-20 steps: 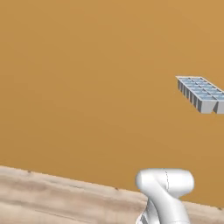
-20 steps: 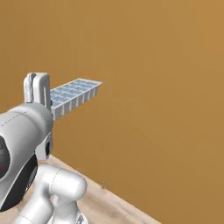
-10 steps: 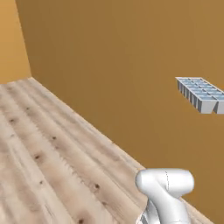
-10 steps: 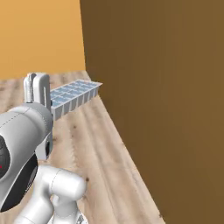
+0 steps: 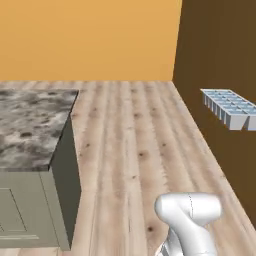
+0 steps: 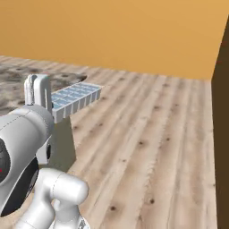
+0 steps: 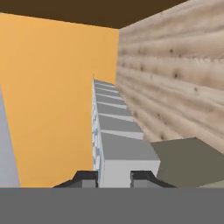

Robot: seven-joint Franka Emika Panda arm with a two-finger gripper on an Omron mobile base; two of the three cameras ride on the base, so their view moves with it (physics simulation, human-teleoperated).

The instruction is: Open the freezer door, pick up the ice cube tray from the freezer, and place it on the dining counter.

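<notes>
I see the gripper (image 7: 113,178) pinching the near end of the ice cube tray (image 7: 114,131), its fingers (image 7: 85,178) pressed on either side. The tray juts out level in the air above the wooden floor (image 5: 135,150). In the left base view the tray (image 5: 231,108) sits at 3 o'clock, and the dining desk (image 5: 30,125) at 9 o'clock, well apart.

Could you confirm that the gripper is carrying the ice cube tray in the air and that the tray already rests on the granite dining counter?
Not quite: the gripper does hold the ice cube tray in the air, but the tray rests on nothing yet. The right base view shows it held up off the dining counter, over the counter's corner and the wooden floor.
</notes>
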